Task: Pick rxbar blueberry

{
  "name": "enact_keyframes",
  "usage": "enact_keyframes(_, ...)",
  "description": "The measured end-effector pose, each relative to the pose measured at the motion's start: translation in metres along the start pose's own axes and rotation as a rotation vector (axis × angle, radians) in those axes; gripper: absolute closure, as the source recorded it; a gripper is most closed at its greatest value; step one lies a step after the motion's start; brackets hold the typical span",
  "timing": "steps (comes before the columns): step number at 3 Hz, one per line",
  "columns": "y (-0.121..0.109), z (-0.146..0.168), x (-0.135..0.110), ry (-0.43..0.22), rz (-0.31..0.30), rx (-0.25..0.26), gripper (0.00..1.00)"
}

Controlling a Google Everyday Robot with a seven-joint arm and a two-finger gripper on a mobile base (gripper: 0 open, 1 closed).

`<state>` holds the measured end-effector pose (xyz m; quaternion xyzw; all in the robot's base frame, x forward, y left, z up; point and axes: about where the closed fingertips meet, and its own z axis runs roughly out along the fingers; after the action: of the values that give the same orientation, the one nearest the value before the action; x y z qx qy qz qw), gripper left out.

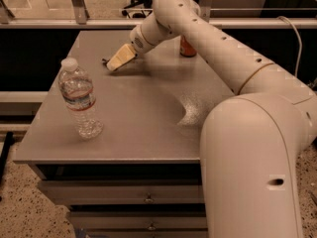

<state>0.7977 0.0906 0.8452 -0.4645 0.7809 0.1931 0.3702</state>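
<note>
The rxbar blueberry [105, 61] shows only as a small dark sliver on the grey table [143, 128], at the far left of its top. My gripper [119, 60], with cream-coloured tips, reaches down from the upper right and rests right over the bar, covering most of it. The white arm [208, 38] crosses the back of the table.
A clear water bottle [79, 99] with a white cap stands upright near the front left of the table. An orange-red soda can [186, 47] stands at the back, partly hidden behind the arm. Drawers [148, 198] sit under the tabletop. A railing runs behind.
</note>
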Motion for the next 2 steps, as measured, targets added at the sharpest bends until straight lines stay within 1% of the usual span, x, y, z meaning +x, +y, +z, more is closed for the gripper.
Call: enact_keyframes(2,-0.0027,0.0066,0.0079,-0.008,0.046,0.012,0.48)
